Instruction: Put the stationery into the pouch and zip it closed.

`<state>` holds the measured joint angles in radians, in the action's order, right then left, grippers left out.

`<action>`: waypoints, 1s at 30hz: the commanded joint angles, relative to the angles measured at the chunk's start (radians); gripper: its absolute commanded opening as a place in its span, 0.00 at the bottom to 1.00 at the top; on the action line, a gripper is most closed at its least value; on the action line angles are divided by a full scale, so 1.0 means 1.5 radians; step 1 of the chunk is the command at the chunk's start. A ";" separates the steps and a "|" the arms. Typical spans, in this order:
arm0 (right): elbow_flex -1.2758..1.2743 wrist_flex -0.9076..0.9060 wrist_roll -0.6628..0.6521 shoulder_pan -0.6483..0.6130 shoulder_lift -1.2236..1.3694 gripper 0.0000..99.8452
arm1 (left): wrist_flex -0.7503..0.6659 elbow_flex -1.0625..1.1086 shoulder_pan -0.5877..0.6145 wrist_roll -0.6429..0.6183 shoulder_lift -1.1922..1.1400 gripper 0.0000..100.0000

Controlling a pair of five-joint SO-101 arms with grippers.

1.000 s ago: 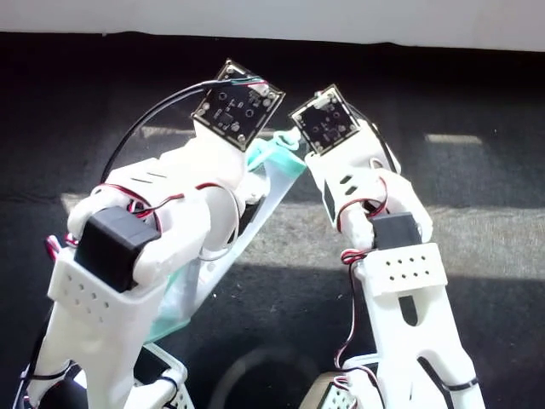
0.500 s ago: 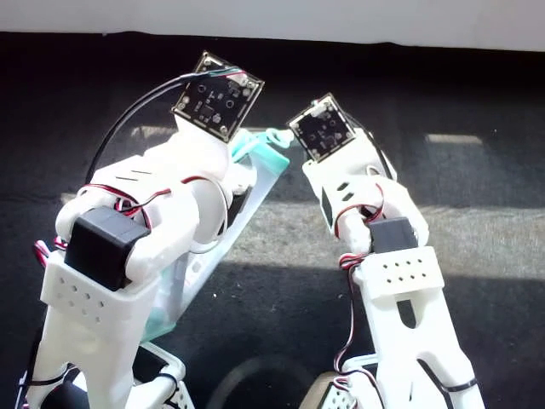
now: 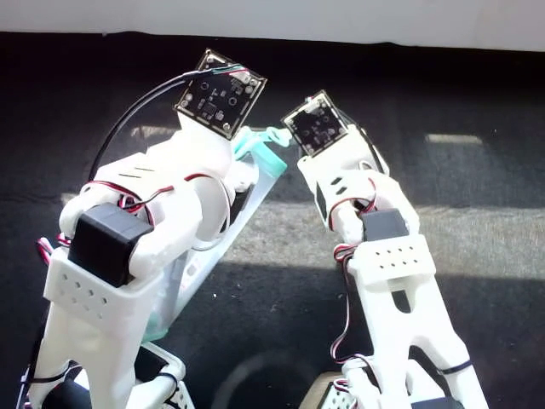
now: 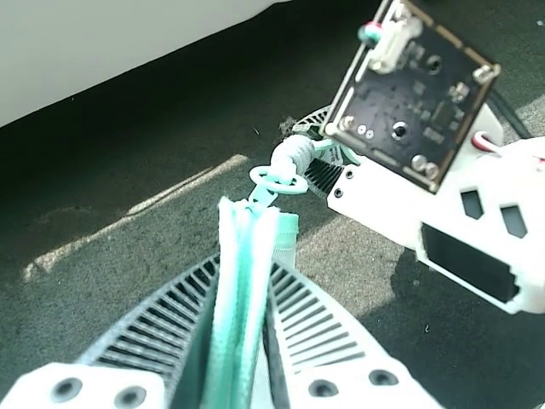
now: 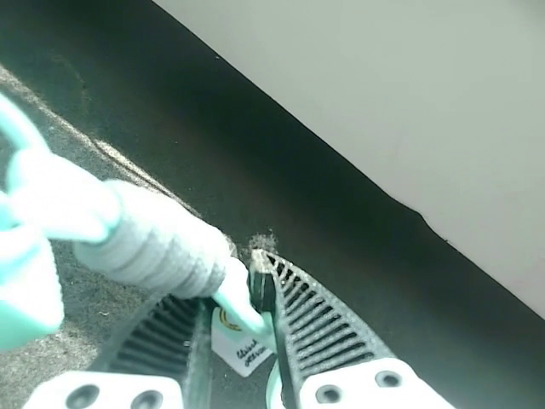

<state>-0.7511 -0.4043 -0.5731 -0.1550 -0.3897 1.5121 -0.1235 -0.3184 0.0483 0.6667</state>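
step: zipping; pouch (image 4: 253, 230) is clamped by left gripper (image 4: 245, 277), zip pull (image 5: 157, 245) pinched by right gripper (image 5: 232, 288)
next: zip pull should be drawn to the end, pouch held taut

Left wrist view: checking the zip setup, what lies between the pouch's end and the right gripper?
From the pouch, a teal pull ring and wrapped cord bridge that stretch into the right gripper, seen in the left wrist view.

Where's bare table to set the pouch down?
Open mat right of the right arm, out to the frame edge; also the far strip beyond the pouch, up to the white wall. Crowded: centre-left, where the left gripper clamps the pouch and the right gripper pinches its zipper pull.
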 commanded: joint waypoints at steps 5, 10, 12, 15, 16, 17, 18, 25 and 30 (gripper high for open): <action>-0.043 0.001 -0.008 0.084 0.075 0.01 | -0.042 -0.109 0.094 0.004 0.116 0.01; -0.101 0.055 -0.036 0.083 0.075 0.01 | -0.052 -0.110 0.096 0.004 0.116 0.01; -0.128 0.080 -0.036 0.085 0.075 0.01 | -0.049 -0.126 0.102 0.004 0.116 0.01; -0.145 0.085 -0.032 0.094 0.075 0.01 | -0.050 -0.154 0.107 0.004 0.116 0.01; -0.144 0.085 -0.032 0.094 0.075 0.01 | -0.048 -0.159 0.107 0.004 0.114 0.01; -0.144 0.085 -0.032 0.095 0.075 0.01 | -0.048 -0.158 0.107 0.004 0.113 0.01; -0.144 0.085 -0.032 0.095 0.074 0.01 | -0.048 -0.156 0.107 0.004 0.112 0.01; -0.127 0.079 -0.001 0.095 0.067 0.01 | -0.052 -0.129 0.103 0.003 0.111 0.01; -0.105 0.072 0.000 0.093 0.067 0.01 | -0.048 -0.128 0.103 0.003 0.111 0.01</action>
<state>-0.9076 -0.2754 -0.5823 -0.0951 -0.3391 1.4906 -0.2048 -0.2202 0.0453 0.7127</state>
